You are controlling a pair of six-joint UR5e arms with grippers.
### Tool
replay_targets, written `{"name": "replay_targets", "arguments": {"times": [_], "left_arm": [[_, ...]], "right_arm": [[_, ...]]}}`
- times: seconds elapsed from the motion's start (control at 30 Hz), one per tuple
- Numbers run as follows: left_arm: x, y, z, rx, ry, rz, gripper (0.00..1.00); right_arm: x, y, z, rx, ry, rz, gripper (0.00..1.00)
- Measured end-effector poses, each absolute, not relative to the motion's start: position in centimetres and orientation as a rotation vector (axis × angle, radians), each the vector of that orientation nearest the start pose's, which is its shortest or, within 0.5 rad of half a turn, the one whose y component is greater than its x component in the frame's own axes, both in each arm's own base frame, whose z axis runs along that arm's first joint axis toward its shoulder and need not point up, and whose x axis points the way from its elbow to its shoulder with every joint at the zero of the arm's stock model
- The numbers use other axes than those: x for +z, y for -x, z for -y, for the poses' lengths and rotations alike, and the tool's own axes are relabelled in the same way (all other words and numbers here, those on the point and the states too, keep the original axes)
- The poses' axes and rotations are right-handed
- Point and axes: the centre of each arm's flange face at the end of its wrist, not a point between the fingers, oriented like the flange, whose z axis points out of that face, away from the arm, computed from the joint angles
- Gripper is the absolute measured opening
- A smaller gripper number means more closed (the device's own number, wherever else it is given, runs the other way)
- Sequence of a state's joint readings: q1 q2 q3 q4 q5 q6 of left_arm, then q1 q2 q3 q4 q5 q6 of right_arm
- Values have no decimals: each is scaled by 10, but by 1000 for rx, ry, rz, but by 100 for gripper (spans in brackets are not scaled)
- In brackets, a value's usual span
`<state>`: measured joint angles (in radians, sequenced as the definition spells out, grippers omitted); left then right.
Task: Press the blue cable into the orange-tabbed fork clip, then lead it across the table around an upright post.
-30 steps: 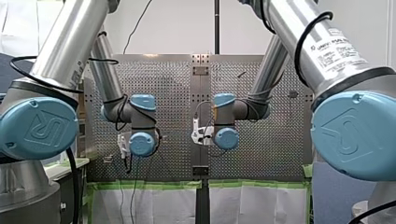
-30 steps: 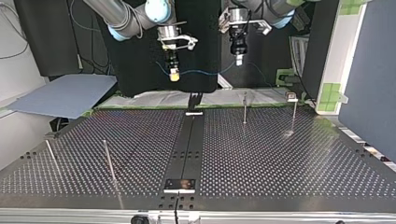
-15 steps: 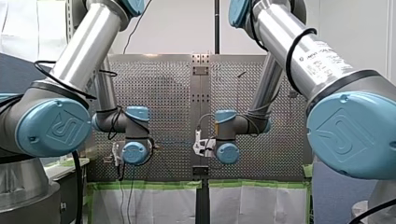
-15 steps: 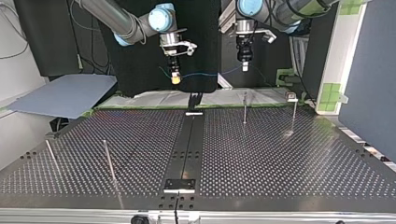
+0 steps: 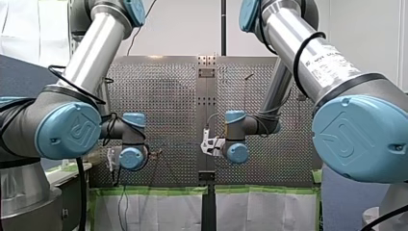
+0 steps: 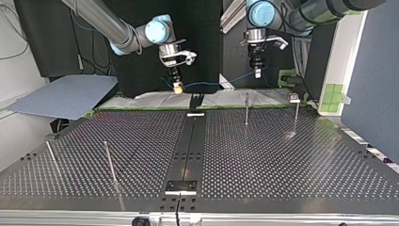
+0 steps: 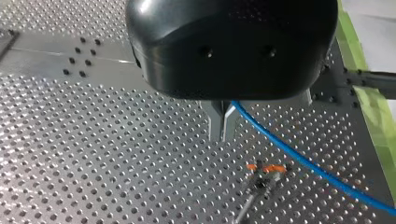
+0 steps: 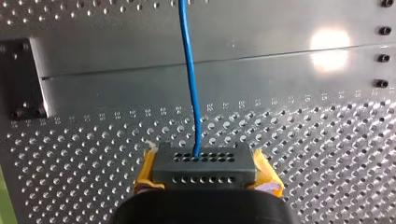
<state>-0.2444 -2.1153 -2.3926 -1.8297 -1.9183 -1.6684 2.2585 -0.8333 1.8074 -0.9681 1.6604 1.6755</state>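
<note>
Here the blue cable (image 6: pixel 207 84) hangs in a shallow sag between our two grippers, above the arm-side edge of the perforated table (image 6: pixel 282 155). Our left gripper (image 7: pixel 223 133) has its metal fingers pinched together on the cable. Our right gripper (image 8: pixel 201 161), with yellow pads, is clamped on it too. In the left wrist view the cable runs just beside the orange-tabbed fork clip (image 7: pixel 265 169), not seated in it. Thin upright posts (image 6: pixel 246 108) rise from the hole-dotted metal. A dark strip (image 6: pixel 188 146) runs down its middle, with green tape (image 6: pixel 141 108) along the edge.
</note>
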Motion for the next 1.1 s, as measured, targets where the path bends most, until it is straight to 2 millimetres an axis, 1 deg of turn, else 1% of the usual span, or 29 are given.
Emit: {"name": "replay_targets", "arguments": {"times": [0.3,0.47,0.6,0.7,0.83,0.97,1.1], "left_arm": [[11,-353,188,-18,145,-1617,0],[-10,-347,189,-52,112,-1669,0],[-19,-349,190,-72,95,-1691,0],[-19,-357,192,-93,90,-1688,0],[-18,-371,194,-116,89,-1680,0],[-16,-387,195,-125,99,-1676,0],[-13,-405,191,-100,118,-1668,0]], "right_arm": [[49,-468,403,1677,-1622,987,0],[35,-460,408,1645,-1627,1009,0],[26,-457,411,1640,-1625,1016,0],[14,-457,412,1632,-1633,1022,0],[-7,-457,413,1616,-1652,1032,0],[-18,-459,415,1625,-1650,1027,0],[-32,-461,418,1622,-1656,1029,0]]}}
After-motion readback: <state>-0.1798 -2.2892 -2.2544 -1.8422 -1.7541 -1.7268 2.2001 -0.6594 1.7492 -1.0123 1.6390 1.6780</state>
